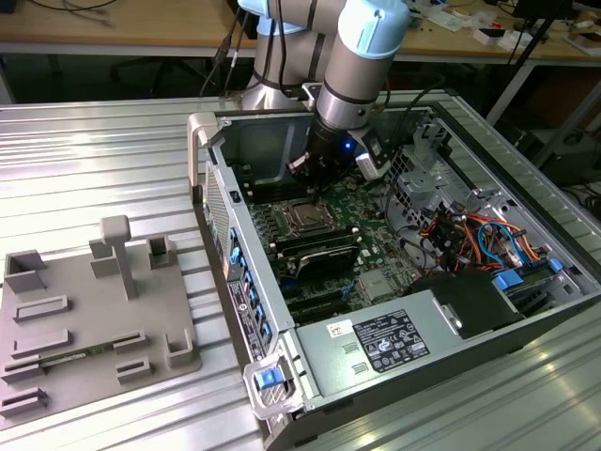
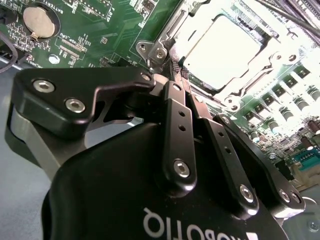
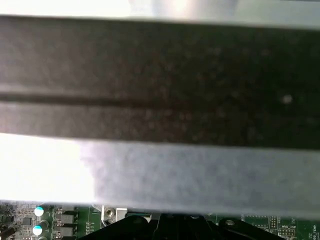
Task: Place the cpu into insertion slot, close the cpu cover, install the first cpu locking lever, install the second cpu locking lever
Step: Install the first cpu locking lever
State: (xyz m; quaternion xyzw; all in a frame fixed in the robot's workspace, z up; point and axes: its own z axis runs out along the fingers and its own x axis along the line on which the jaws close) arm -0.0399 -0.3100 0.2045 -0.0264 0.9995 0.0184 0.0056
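Observation:
The cpu, a square chip with a bright silver top, lies flat in the insertion slot on the green board. Around the chip lies the cpu cover, a shiny metal frame folded down, with the chip showing through its window. My gripper has its two black fingers pressed together, the tips right at one corner of the socket by the cover's screws. Nothing shows between the fingers. In the exterior view the gripper hangs just behind the socket, inside the open computer case.
The case walls stand close around the board. Black memory slots lie near the socket, a power supply at the near side of the case, and coloured cables toward the exterior view's right. A grey fixture plate sits outside the case. A coin battery is near the socket.

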